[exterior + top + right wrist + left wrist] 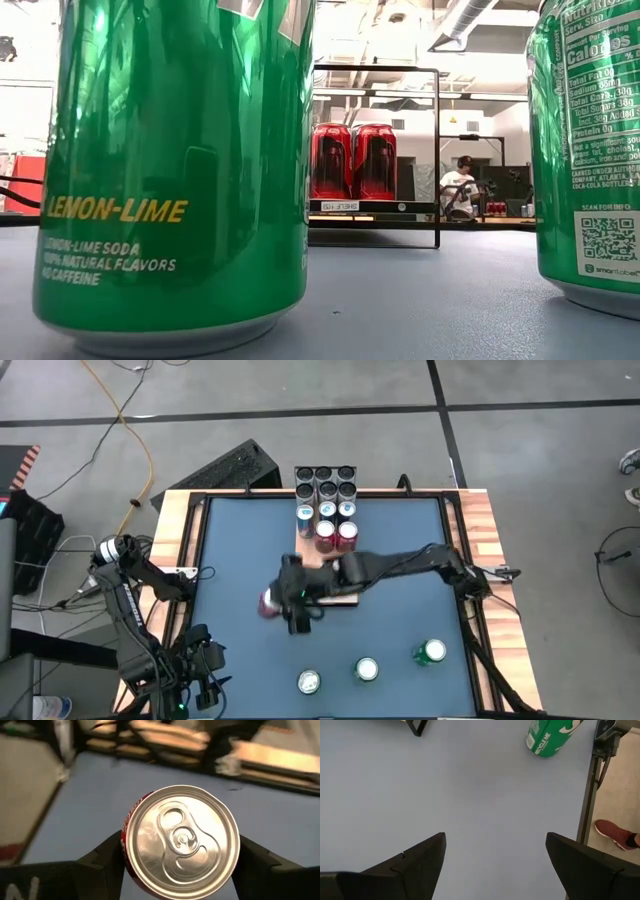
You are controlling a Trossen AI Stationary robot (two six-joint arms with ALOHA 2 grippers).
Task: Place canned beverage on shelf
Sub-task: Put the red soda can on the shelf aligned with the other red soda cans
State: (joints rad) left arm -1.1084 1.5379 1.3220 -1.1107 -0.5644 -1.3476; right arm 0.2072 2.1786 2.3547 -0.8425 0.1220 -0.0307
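A red can [181,840] sits between the fingers of my right gripper [181,851], which is shut on it. In the high view that gripper [285,602] hangs over the table's middle, just left of the shelf's near end. The shelf [308,552], a pale plank, runs from the table's far edge toward the middle. Several cans [326,510] stand on its far part, two of them red [352,160]. Three green cans [367,669] stand by the near edge. My left gripper [495,840] waits open at the near left corner [205,685]. My right gripper pinches the red can by its side wall [126,851], one finger [102,857] on each side just below the rim. The can is tilted, its silver top [182,837] turned back toward the wrist. Its lower end is hidden behind the top.
A green can [547,737] stands ahead of my left gripper near the table's edge rail [587,795], with a person's red shoe [615,832] on the floor beyond. Two green cans [175,170] fill the low view. A person [460,185] sits far behind the table.
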